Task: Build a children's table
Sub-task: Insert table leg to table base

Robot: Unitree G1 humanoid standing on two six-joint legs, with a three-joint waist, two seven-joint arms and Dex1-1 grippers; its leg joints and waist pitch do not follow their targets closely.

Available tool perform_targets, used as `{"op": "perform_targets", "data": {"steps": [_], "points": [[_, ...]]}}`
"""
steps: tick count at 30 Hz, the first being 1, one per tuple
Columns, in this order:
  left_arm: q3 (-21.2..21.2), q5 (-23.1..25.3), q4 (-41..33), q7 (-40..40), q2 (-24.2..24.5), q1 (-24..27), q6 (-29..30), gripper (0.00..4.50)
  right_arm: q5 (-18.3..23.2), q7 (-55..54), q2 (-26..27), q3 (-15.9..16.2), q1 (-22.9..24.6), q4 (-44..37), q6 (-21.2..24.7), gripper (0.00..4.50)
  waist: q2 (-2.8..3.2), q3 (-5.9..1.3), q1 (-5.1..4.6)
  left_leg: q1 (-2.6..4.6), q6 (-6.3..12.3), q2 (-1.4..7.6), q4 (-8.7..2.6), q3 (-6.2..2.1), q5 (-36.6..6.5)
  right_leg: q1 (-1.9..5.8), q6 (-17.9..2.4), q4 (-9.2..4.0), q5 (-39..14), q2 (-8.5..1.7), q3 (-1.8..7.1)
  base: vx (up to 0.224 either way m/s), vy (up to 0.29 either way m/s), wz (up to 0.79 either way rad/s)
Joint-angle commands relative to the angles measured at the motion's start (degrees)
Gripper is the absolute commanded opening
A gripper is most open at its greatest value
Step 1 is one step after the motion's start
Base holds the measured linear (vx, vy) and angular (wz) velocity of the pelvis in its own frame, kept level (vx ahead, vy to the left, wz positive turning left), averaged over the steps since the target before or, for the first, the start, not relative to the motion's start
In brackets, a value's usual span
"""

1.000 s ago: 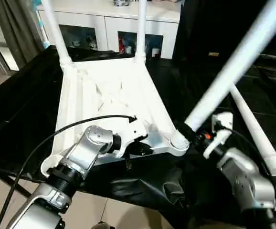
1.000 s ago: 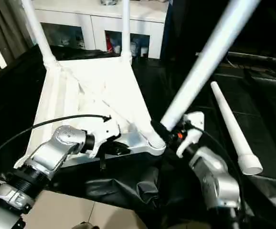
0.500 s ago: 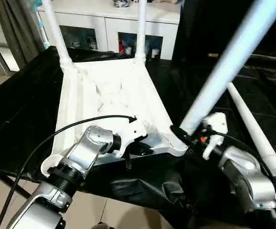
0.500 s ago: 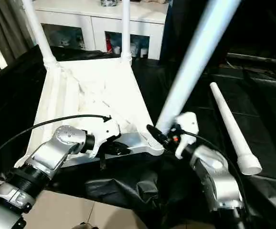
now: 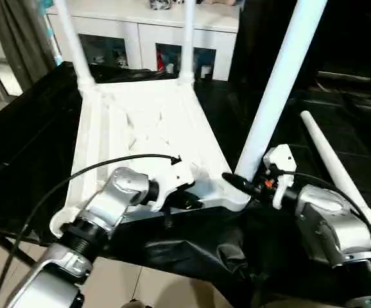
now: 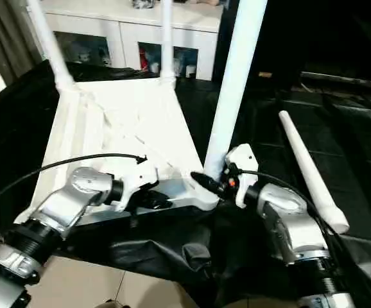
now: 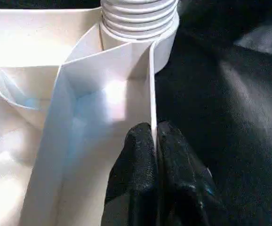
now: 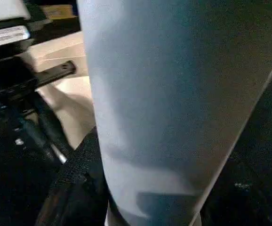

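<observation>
Head views: right gripper pinches the leg near its base, long axis upright, directly over the tabletop corner socket.
Left wrist: left gripper fingers pressed together on the rim beside that socket.

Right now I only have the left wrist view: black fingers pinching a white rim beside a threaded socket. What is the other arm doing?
Observer: The right gripper holds a white leg near its base, over the tabletop's near right corner.
Operator: Is that leg upright?
Observer: Nearly; it leans slightly to the right toward its top.
Operator: Any legs already fitted?
Observer: Two stand in the far corners, far left leg and far right leg.
Operator: And the fourth?
Observer: The loose leg lies on the black cloth to the right.
</observation>
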Motion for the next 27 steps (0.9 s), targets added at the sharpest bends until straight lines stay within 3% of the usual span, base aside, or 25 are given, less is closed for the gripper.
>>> {"op": "perform_targets", "data": {"steps": [1,6,7,20,24,27], "points": [[0.47,-2.59,-2.68,-3.28,0.31,-2.12,-2.28,0.0,-1.16,1.63,-0.84,2.73,3.07,4.77,2.75,1.92,-0.16,-3.18,-0.21,1.29,-0.42,2.07,-4.87,-1.19,-22.96,1.33,-9.84,-5.34,-21.49,-2.68,1.84,0.0,0.0,0.0],[0.42,-3.22,-2.96,-5.26,0.81,-2.16,-2.52,0.0,-1.29,2.66,-0.95,2.53,2.9,5.48,2.12,1.92,-0.13,-3.18,-0.2,1.22,-0.6,2.08,-4.91,-1.15,-22.78,1.52,-10.91,-5.06,-19.92,-2.67,1.82,0.0,0.0,0.0],[0.38,-3.22,-2.83,-5.96,1.03,-2.22,-2.82,0.0,-1.51,3.2,-0.97,2.49,2.77,5.83,1.83,1.92,0.16,-3.15,-0.24,1.3,-0.8,2.08,-4.93,-1.17,-23.3,1.47,-10.91,-5.16,-20.23,-2.67,1.84,0.0,0.0,0.0],[0.08,-3.12,-3.24,-7.47,1.94,-1.93,-2.32,0.0,-2.3,5.32,-1.53,3.34,2.71,7.0,0.5,1.92,0.24,-2.78,-0.23,1.52,-1.5,2.14,-5.19,-1.35,-26.12,1.29,-10.6,-5.45,-22.79,-2.75,1.87,0.0,0.0,0.0],[0.89,-1.5,-1.08,-3.43,1.0,-2.85,-1.75,0.0,-1.96,1.88,0.11,1.6,1.45,8.5,1.29,1.92,0.23,-2.71,-0.3,1.57,-1.67,2.15,-5.26,-1.4,-26.63,1.17,-10.3,-5.56,-23.84,-2.75,1.85,0.0,0.0,0.0],[2.84,-0.18,2.78,3.54,-1.22,-4.57,-0.48,0.0,-1.22,-4.47,2.39,-1.66,-0.28,10.72,2.17,1.92,0.11,-2.4,-0.47,1.93,-2.44,1.9,-5.16,-1.59,-29.1,0.65,-8.55,-6.31,-29.98,-2.91,1.64,0.0,0.0,0.0]]}}
